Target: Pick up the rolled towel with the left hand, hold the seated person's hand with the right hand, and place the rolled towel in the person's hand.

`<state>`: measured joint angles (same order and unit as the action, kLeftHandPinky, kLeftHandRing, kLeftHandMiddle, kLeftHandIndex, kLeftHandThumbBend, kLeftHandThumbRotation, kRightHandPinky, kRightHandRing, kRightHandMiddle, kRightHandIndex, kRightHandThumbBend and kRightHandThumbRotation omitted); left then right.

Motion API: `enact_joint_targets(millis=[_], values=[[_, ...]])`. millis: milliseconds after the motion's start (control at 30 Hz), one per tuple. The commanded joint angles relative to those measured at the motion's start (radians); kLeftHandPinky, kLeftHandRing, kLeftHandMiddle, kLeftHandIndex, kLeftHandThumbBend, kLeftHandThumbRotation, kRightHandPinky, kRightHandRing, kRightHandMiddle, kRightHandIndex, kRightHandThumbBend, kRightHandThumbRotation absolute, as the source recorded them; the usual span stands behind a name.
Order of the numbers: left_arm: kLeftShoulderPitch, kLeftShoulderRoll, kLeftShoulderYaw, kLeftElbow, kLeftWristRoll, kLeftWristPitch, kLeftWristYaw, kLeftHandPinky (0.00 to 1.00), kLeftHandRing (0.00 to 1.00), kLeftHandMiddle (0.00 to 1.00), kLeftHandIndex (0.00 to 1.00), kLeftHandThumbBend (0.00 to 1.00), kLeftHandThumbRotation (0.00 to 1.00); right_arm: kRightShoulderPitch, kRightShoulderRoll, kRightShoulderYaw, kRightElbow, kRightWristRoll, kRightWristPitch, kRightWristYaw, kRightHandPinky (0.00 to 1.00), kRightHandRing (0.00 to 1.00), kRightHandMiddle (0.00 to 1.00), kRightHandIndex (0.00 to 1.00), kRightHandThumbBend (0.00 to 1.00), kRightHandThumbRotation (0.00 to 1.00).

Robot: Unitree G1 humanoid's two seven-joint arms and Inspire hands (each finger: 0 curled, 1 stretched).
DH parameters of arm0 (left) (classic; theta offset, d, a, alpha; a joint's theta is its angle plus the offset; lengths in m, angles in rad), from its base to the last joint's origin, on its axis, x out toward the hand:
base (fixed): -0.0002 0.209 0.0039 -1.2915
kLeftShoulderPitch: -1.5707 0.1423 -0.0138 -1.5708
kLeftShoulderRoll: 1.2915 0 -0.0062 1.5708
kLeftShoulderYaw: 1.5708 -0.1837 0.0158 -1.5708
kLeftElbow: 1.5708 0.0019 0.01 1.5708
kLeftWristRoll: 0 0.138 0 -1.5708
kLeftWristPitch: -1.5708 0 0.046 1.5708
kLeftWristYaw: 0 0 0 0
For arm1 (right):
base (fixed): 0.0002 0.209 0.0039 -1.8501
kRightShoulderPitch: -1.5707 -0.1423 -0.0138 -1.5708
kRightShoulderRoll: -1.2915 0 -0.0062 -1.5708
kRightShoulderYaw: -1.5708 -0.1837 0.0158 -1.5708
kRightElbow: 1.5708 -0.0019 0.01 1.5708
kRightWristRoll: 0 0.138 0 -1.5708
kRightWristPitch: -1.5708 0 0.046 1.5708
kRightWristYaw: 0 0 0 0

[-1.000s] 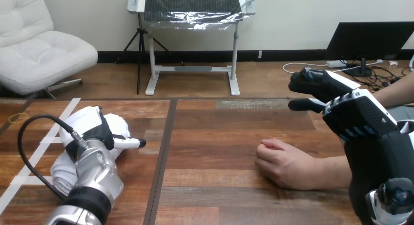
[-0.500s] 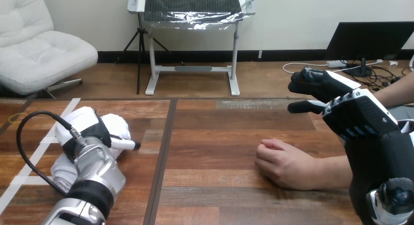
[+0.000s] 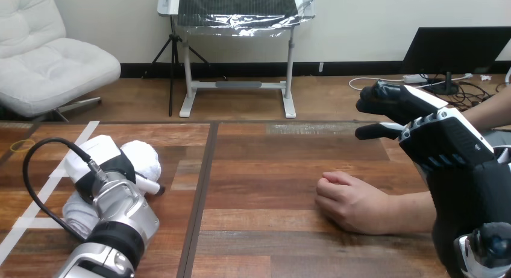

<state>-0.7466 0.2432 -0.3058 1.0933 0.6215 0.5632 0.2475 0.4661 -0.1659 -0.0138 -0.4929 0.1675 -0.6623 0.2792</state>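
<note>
Lying at the left of the wooden desk [image 3: 271,169], the rolled towel [image 3: 143,156] is white and rests flat on the boards, with one rounded end showing past the left hand [image 3: 102,160] and more of the cloth showing beneath that hand, nearer the robot. The left hand sits on top of the towel with its white back shell upward and its silver forearm coming in from the bottom edge; whether it has closed on the towel cannot be told. A strip of white tape [image 3: 15,230] runs slantwise across the desk beside the towel. Well apart from all this, right of the dark seam down the middle of the desk, the person's hand [image 3: 352,202] rests on the wood as a loose fist, its forearm reaching in from the right. The right hand [image 3: 434,139] hangs in the air above and beyond that fist, clear of it, its fingers [image 3: 382,100] loosely bent forward and holding nothing.
</note>
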Motion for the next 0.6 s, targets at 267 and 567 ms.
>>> enact_joint_targets(millis=[267, 567], values=[[-0.096, -0.013, -0.036, 0.035, 0.019, 0.037, 0.066, 0.45, 0.69, 0.78, 0.82, 0.90, 0.21, -0.051, -0.011, -0.011, -0.012, 0.017, -0.016, 0.004, 0.65, 0.78, 0.80, 0.77, 0.92, 1.00], [-0.101, -0.012, -0.037, 0.036, 0.005, 0.055, 0.055, 0.28, 0.51, 0.63, 0.67, 0.84, 0.12, -0.052, -0.011, -0.010, -0.011, 0.018, -0.016, 0.004, 0.64, 0.78, 0.80, 0.77, 0.92, 1.00]])
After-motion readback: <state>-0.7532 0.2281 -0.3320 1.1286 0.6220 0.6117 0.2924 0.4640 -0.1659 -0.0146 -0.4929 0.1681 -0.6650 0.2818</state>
